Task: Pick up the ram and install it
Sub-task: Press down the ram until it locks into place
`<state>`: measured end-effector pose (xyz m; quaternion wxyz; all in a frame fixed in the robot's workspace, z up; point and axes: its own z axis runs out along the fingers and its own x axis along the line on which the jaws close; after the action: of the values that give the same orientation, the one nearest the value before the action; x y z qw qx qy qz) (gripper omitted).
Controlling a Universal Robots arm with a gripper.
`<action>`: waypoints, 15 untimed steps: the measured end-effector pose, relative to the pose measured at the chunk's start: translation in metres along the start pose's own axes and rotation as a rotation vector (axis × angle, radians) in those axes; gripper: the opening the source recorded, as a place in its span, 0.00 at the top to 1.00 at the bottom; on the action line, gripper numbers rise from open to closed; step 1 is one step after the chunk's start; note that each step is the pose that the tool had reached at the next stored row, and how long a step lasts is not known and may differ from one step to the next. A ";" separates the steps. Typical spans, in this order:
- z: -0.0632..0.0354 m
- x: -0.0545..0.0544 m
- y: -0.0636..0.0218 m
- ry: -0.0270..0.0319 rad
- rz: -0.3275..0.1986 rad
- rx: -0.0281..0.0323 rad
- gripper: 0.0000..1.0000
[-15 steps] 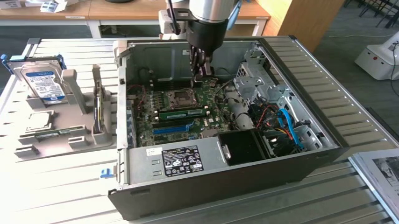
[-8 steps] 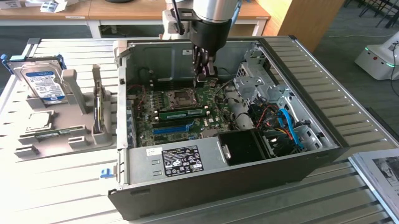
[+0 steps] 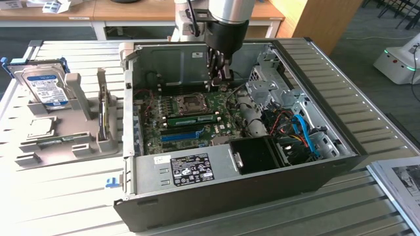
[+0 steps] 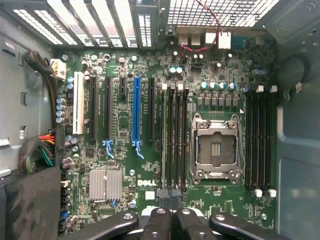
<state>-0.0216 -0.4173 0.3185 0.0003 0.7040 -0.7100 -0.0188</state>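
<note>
The ram (image 3: 190, 118), a long thin green stick, stands in a slot on the motherboard (image 3: 220, 129) beside the empty CPU socket (image 3: 192, 102). In the wrist view it appears edge-on as a pale green line (image 4: 164, 140) in the slot nearest the blue strip (image 4: 136, 110). My gripper (image 3: 221, 81) hangs inside the open computer case above the socket and the ram slots, a little way over the board. Its black fingers (image 4: 160, 222) are pressed together, and the gripper (image 4: 171, 216) is shut with nothing between them.
The case's walls (image 3: 308, 64) and drive cage (image 3: 269, 81) ring the board, with a black power supply (image 3: 259, 155) and blue cables (image 3: 303, 130) at the exterior view's right. A grey rack (image 3: 66, 147) at the left holds a hard drive (image 3: 43, 87), an upright card (image 3: 103, 115) and small parts.
</note>
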 end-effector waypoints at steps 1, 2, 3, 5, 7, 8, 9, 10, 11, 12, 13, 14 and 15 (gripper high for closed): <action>0.0000 0.000 -0.0011 0.0000 0.000 0.0000 0.90; -0.0001 0.000 -0.0023 0.0000 0.000 0.0000 0.90; -0.0001 0.000 -0.0034 0.0000 0.000 0.0000 0.90; -0.0001 0.000 -0.0055 -0.0001 0.000 0.0000 0.90; -0.0002 0.000 -0.0076 0.0000 0.000 0.0000 0.90; -0.0003 0.000 -0.0088 0.0000 0.000 0.0000 0.90; -0.0003 0.000 -0.0098 0.0000 0.000 0.0000 0.90; -0.0003 0.000 -0.0108 0.0000 0.000 0.0000 0.90; -0.0003 0.000 -0.0118 -0.0001 0.000 0.0000 0.90; -0.0003 0.000 -0.0128 0.0000 0.000 0.0000 0.90; -0.0003 0.000 -0.0138 -0.0001 0.000 0.0000 0.90; -0.0004 0.000 -0.0148 0.0000 0.000 0.0000 0.90; -0.0004 0.000 -0.0157 0.0000 0.000 0.0000 0.90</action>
<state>-0.0060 -0.4173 0.3185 0.0003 0.7040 -0.7100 -0.0188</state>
